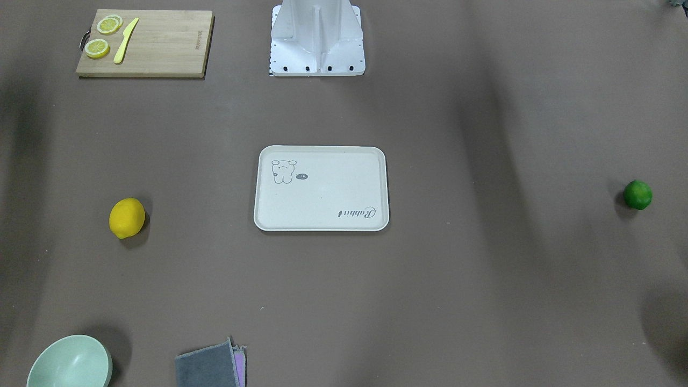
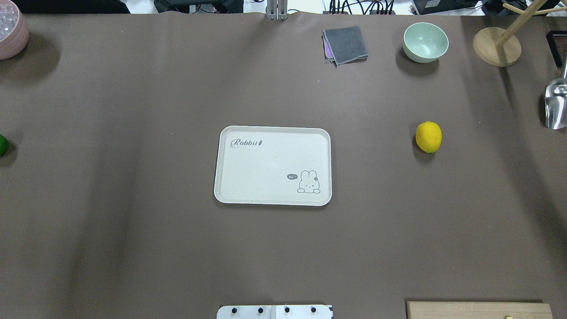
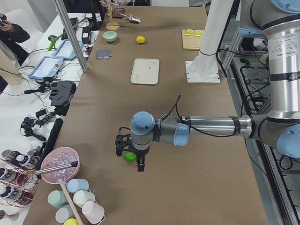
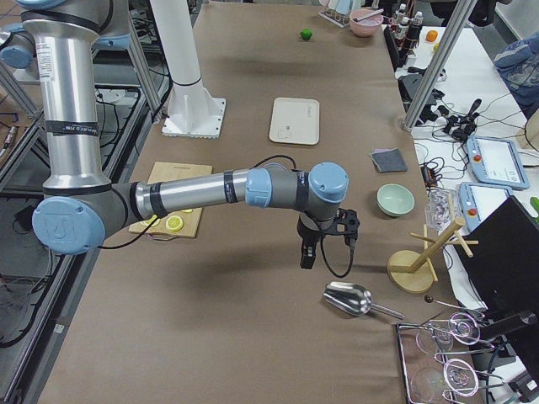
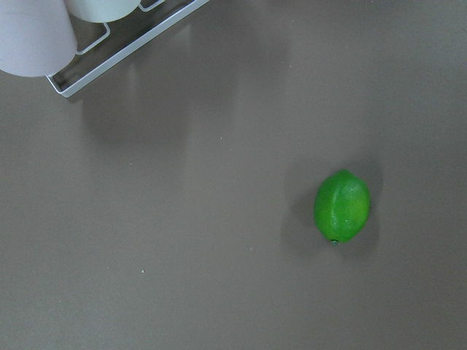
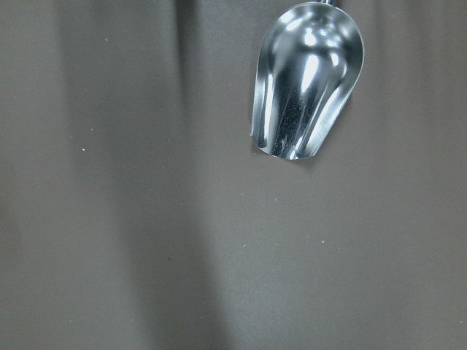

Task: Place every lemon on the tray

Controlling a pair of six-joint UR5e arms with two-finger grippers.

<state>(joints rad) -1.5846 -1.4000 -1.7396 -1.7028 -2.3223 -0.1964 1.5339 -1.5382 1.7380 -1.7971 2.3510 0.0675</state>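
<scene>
The yellow lemon lies on the brown table on my right side, also in the overhead view. The green lemon lies far out on my left side and shows in the left wrist view. The cream tray sits in the middle of the table with nothing on it. My left gripper hangs high above the green lemon. My right gripper hovers near a metal scoop, beyond the yellow lemon. Both grippers are open.
A wooden cutting board with lemon slices and a yellow knife sits near the robot's base. A green bowl, a folded grey cloth, a metal scoop and a wooden rack are on my right side. A pink bowl and cups stand at my left.
</scene>
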